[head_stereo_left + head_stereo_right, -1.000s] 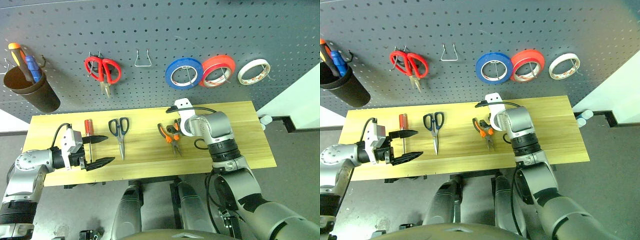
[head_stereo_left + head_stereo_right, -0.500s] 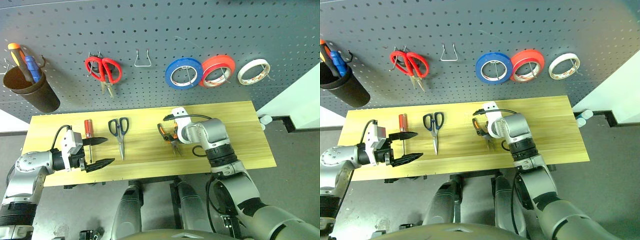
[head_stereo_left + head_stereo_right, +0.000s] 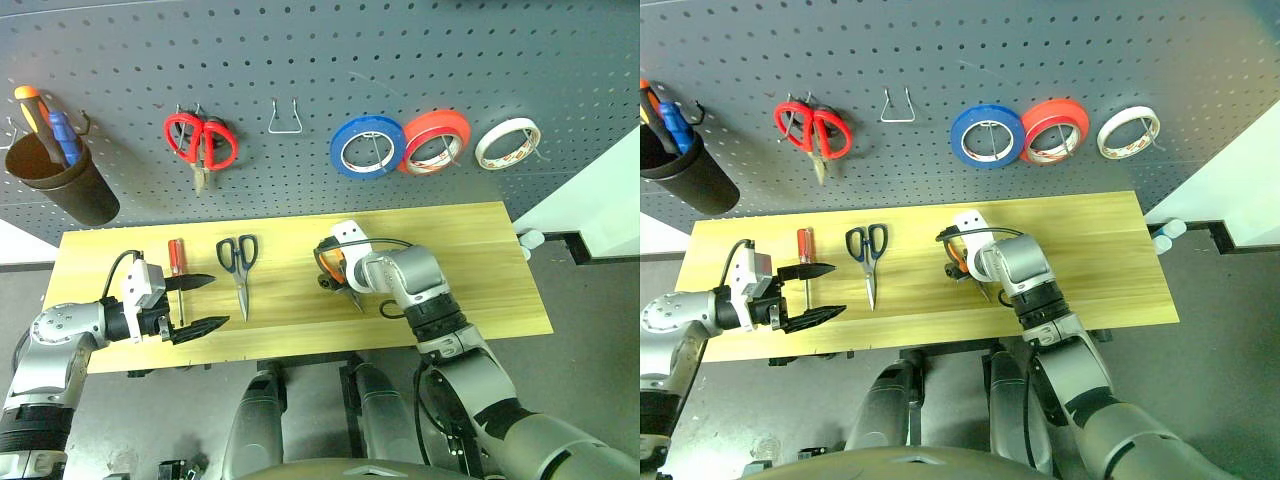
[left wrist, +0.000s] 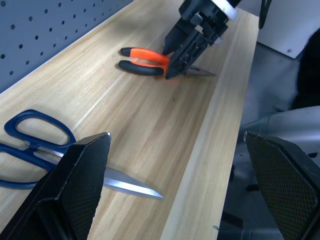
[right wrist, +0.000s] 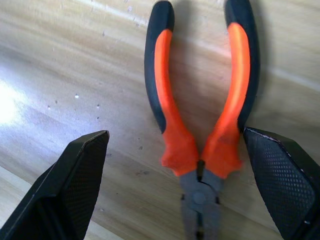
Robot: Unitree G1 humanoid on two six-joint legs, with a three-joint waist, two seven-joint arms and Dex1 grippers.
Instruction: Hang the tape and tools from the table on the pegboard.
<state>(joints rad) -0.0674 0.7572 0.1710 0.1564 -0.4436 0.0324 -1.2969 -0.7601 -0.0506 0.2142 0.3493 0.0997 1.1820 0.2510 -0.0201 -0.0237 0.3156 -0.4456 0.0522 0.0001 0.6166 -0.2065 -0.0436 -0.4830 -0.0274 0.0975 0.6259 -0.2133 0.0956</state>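
The orange-and-black pliers [image 5: 200, 125] lie flat at the tabletop's [image 3: 480, 250] centre, framed between the right gripper's [image 5: 190, 200] wide-spread fingers, untouched. At lower left, the left gripper [image 3: 195, 303] hovers, fingers wide, beside the red-handled screwdriver [image 3: 176, 256].

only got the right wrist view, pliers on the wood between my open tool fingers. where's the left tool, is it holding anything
Observer: The left tool is open and holds nothing. It is near the red-handled screwdriver at the left end of the table.
Operator: what else is lying on the table
Observer: Black-handled scissors lie between the screwdriver and your pliers.
Operator: is the white tape hung
Observer: Yes, the whitish tape hangs on the pegboard, to the right of the red roll.
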